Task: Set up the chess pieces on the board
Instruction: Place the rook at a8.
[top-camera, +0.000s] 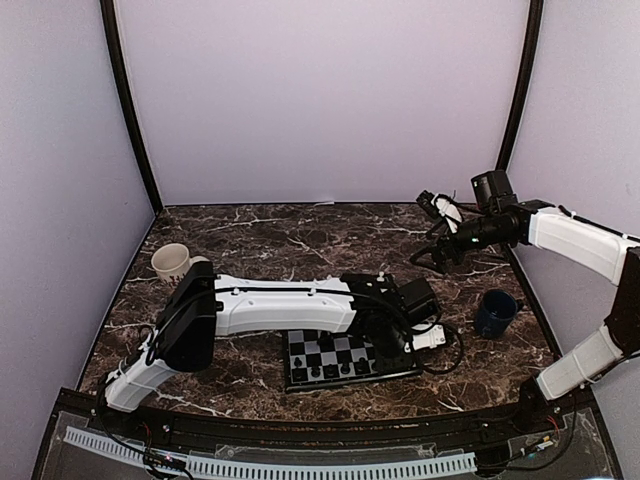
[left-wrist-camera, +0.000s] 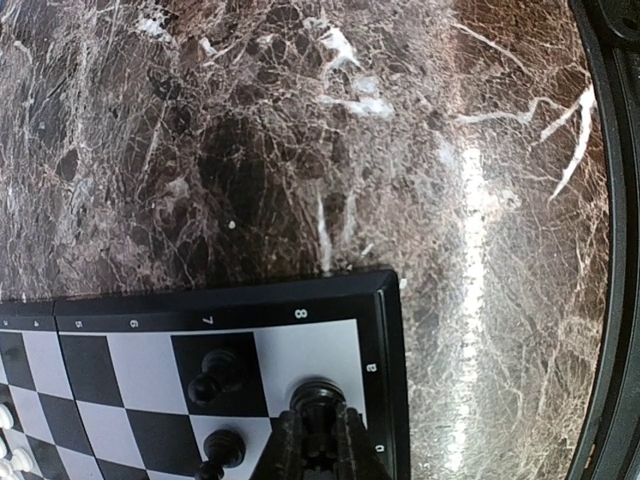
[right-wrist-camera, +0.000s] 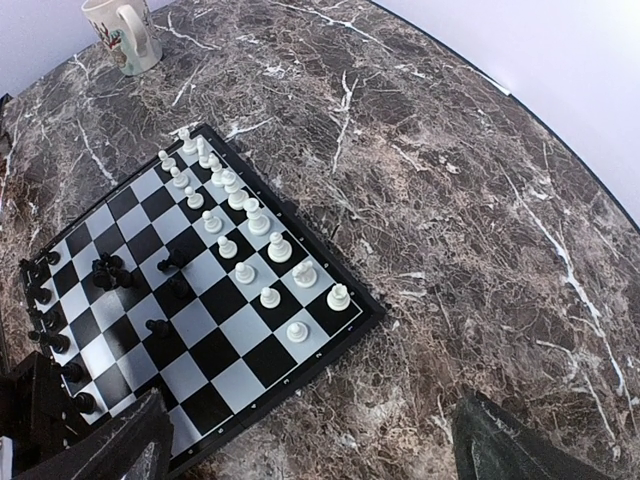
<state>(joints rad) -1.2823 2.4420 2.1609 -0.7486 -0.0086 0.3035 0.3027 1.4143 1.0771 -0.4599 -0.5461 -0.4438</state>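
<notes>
Left claw (left-wrist-camera: 318, 438): clenched on a black piece (left-wrist-camera: 316, 397). The piece stands on the light corner square of the board (left-wrist-camera: 392, 340), by the rim mark 8. Two more black pieces (left-wrist-camera: 208, 380) stand on the squares just beside it. The left arm lies low across the board, reaching in from the left.

Right claw (top-camera: 438, 212): released, jaws spread wide, nothing between them. It hangs high over the far right of the desk (top-camera: 300, 235), well apart from the board, with its camera looking down on it.

Board: at the near middle of the desk. White pieces (right-wrist-camera: 240, 215) are in two rows along one edge, upright as far as the wrist view shows. Most black pieces line the opposite edge, some hidden by the left arm. A few, perhaps four or five, stand loose on the middle squares.

White mug (top-camera: 172, 262): far left of the desk. Blue mug (top-camera: 497, 312): right of the board, apart from it.
</notes>
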